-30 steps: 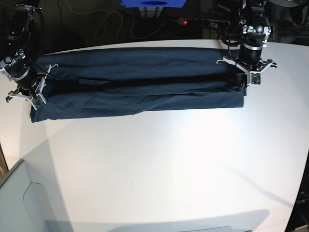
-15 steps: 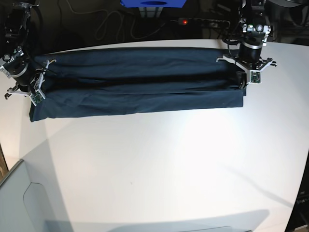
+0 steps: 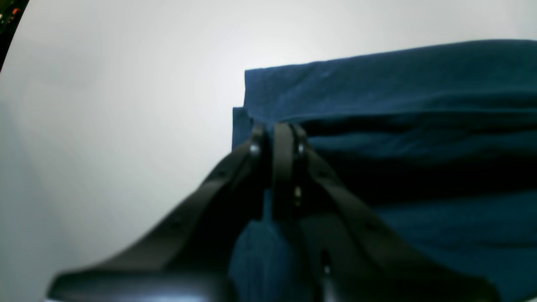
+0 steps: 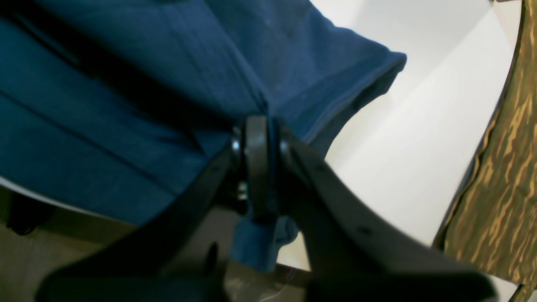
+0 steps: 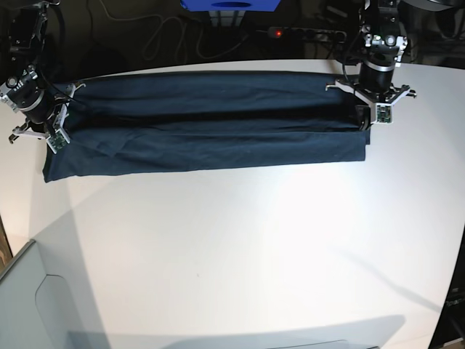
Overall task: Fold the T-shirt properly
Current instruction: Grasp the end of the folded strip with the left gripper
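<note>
The dark navy T-shirt (image 5: 211,138) lies as a long folded band across the back of the white table (image 5: 240,254). At its right end my left gripper (image 5: 365,120) pinches the cloth. In the left wrist view that gripper (image 3: 277,133) is shut on the T-shirt (image 3: 398,105) near its corner, with fabric showing between the fingers. At the band's left end sits my right gripper (image 5: 59,129). In the right wrist view this gripper (image 4: 256,130) has its jaws close together on a fold of the T-shirt (image 4: 126,84), and a tuft of cloth hangs below them.
A power strip with a red light (image 5: 305,33), cables and a blue box (image 5: 229,6) lie behind the table's back edge. A grey panel (image 5: 29,305) stands at the near left corner. A camouflage-patterned surface (image 4: 503,167) shows beyond the table's edge.
Both grippers have stayed almost where they were, at the ends of the upper fold. The band now lies a little flatter and wider.
</note>
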`<action>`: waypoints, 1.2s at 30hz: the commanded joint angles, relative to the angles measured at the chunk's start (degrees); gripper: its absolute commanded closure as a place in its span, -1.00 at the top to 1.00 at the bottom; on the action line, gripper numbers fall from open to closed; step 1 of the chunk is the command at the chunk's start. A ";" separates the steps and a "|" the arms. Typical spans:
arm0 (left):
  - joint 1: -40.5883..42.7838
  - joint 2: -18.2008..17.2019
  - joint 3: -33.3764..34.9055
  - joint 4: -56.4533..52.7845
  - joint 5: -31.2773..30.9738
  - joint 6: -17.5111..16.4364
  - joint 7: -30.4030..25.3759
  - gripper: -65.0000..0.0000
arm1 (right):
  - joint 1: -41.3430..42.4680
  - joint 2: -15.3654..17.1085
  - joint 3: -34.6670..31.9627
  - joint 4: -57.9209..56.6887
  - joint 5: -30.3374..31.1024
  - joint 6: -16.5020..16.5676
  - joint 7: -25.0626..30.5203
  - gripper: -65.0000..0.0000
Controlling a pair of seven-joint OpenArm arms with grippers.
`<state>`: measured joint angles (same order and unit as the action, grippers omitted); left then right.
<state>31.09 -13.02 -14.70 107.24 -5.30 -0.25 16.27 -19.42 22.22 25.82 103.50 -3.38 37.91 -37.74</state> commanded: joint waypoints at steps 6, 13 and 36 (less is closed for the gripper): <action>0.51 -0.39 -0.38 0.93 0.07 0.21 -1.02 -1.00 | 0.12 1.21 1.12 1.42 0.26 1.08 1.03 0.06; 0.60 -0.39 -0.38 0.93 0.07 0.56 -1.02 -1.00 | 1.71 -1.78 8.95 5.82 0.34 2.09 0.59 0.26; -2.21 0.05 -6.00 -5.66 -0.46 0.30 -1.02 0.36 | 5.40 -8.11 0.86 -7.55 0.26 2.09 1.30 0.26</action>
<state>28.64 -12.49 -20.47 100.99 -5.54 -0.14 16.10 -14.35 13.32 26.33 95.09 -3.70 38.98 -37.36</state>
